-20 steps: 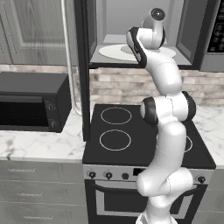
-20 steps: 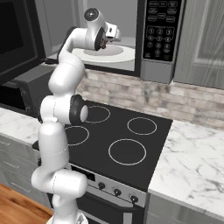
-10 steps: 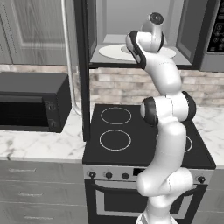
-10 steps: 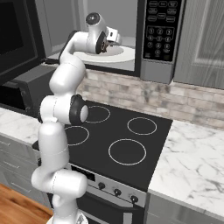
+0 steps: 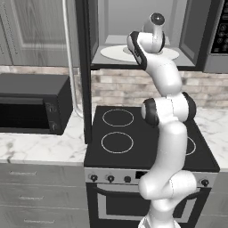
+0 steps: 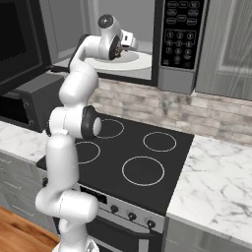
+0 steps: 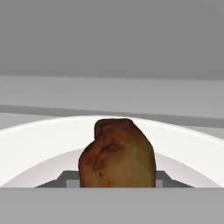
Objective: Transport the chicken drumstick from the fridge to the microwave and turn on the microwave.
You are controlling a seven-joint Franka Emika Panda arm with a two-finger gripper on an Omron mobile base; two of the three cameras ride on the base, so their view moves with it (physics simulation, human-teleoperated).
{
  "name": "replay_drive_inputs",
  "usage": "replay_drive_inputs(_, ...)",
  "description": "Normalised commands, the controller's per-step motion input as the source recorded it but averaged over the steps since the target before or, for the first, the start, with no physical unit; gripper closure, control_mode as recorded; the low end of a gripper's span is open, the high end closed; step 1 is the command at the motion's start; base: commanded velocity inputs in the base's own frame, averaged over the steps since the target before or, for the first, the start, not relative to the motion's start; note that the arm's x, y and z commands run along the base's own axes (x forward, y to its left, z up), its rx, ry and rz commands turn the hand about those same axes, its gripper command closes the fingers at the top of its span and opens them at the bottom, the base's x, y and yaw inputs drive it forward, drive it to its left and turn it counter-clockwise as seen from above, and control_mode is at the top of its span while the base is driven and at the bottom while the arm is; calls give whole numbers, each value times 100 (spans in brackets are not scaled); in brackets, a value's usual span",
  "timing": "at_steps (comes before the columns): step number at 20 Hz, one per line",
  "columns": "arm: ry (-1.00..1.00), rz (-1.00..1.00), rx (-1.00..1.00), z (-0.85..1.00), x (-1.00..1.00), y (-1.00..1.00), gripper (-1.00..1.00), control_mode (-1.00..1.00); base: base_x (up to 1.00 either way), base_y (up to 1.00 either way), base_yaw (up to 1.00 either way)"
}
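The carrying leg of the task looks nearly finished. The chicken drumstick [image 7: 117, 153] sits low in the centre of the hand view, right in front of the camera, with the white turntable [image 7: 39, 144] curving behind and to both sides of it and the grey inner walls of the microwave [image 5: 147, 26] beyond. So the drumstick is already inside the open microwave, over the turntable. Whether it rests on the plate or hangs just above it cannot be told.

The gripper [image 6: 132, 41] is open wide and, judging by how the meat stays pinned at the camera's foot, it holds the drumstick; the fingers themselves show on both sides of it.

What is left, as I judge it: release the drumstick, draw the hand out, swing the dark door [image 5: 84, 67] shut, and press a button on the panel [image 6: 181, 29] at the upper right of the right base view.

The arm stands over the black stovetop [image 6: 142, 157], its forearm rising steeply to the top centre of the left base view, the wrist bent so the hand reaches level into the cavity.
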Motion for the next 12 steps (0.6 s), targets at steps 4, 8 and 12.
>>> replay_drive_inputs(4, 0, 0, 0, 0, 0, 0, 100, -100, 0, 0, 0)
replay_drive_inputs(8, 0, 0, 0, 0, 0, 0, 100, -100, 0, 0, 0)
replay_drive_inputs(12, 0, 0, 0, 0, 0, 0, -100, -100, 0, 0, 0)
